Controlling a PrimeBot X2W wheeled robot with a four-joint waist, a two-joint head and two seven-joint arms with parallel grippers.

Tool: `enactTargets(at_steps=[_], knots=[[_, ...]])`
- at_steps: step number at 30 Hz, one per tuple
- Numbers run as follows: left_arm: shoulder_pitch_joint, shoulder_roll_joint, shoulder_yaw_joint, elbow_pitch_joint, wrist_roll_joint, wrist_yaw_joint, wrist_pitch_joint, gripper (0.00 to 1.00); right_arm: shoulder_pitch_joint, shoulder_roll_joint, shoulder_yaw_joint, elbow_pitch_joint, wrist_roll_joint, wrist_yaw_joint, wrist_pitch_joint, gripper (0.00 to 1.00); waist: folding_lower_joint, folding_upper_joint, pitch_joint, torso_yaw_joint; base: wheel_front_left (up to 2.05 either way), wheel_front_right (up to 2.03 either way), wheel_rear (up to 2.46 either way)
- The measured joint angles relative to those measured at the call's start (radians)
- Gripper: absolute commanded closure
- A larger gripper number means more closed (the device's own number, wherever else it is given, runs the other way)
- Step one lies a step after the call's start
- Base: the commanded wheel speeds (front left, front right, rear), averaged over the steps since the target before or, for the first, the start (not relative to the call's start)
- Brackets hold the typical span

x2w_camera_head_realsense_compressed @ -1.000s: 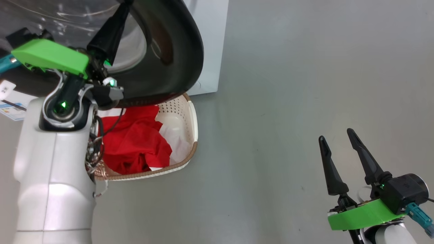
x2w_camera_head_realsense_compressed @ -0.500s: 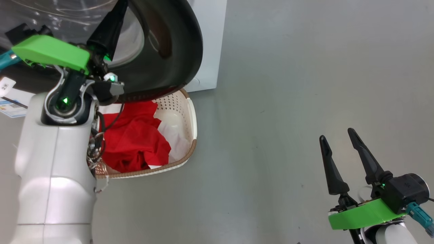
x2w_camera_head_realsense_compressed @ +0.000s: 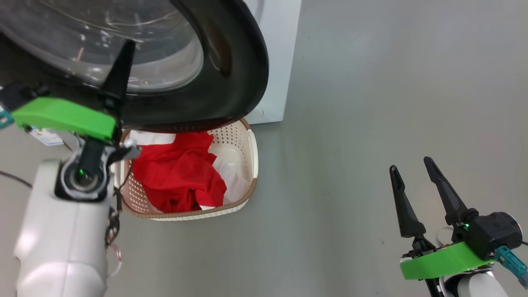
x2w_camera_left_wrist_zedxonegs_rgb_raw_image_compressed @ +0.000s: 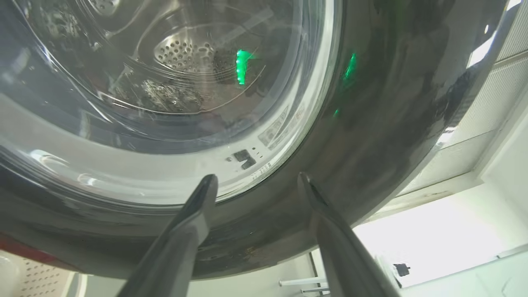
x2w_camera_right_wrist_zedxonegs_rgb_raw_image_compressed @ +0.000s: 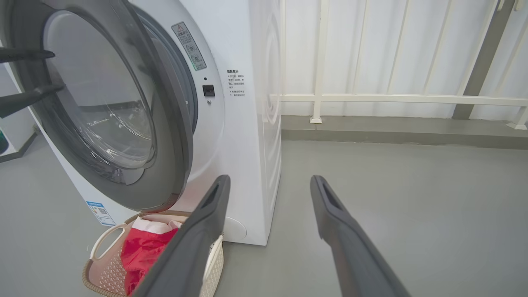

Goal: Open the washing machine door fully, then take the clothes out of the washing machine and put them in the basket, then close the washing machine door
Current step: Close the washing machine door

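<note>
Glossy black rim, clear bulging glass: the washing machine door [x2w_camera_head_realsense_compressed: 235,70] stands ajar from the boxy white washing machine [x2w_camera_head_realsense_compressed: 276,57], overhanging the perforated cream basket [x2w_camera_head_realsense_compressed: 233,133] where crumpled red clothes [x2w_camera_head_realsense_compressed: 177,175] lie. The left gripper [x2w_camera_left_wrist_zedxonegs_rgb_raw_image_compressed: 256,176] has slim dark fingers spread wide at the door's rim, nothing between them. The right gripper [x2w_camera_head_realsense_compressed: 409,163] hovers over the smooth grey floor [x2w_camera_head_realsense_compressed: 350,123], fingers apart, empty.

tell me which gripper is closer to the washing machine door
Left. The left gripper is right in front of the washing machine door, fingers spread near its black rim; contact is unclear. The right gripper hangs over the grey floor, well off to the side.
</note>
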Motion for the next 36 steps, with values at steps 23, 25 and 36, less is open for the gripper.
enactTargets(at_steps=[23,25,36], knots=[[0.447,0.145,-0.208,-0.347,0.521,-0.009,-0.422,0.0,0.049,-0.001,-0.007,0.011,0.002,0.0,0.0,0.0,0.0,0.0,-0.159,0.068,0.0,0.0,0.0],[0.471,0.144,-0.172,-0.371,0.579,-0.005,-0.422,0.0,0.05,0.0,-0.006,0.01,0.002,0.0,0.0,0.0,0.0,0.0,-0.171,0.072,0.0,0.0,0.0],[0.672,0.112,-0.071,-0.521,0.941,0.044,-0.427,0.0,0.09,0.0,-0.027,-0.006,-0.007,0.0,0.0,0.0,0.0,0.0,-0.221,0.067,0.0,0.0,0.0]])
